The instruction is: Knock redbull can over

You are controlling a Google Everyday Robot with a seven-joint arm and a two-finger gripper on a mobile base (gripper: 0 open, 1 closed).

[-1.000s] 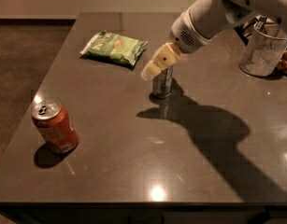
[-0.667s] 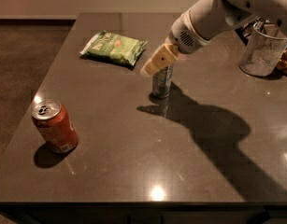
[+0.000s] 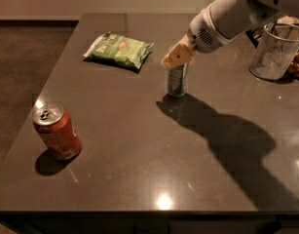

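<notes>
Redbull can stands upright just beneath pincer.

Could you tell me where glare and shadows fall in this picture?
Camera view: a bright glare spot sits on the table near its front edge; the arm casts a dark shadow front-right of the redbull can, whose top the tool hides.

A dark table holds an orange-red soda can, a green snack bag — and a mesh cup.

Tbl: redbull can by gripper, orange can, chip bag, mesh cup
</notes>
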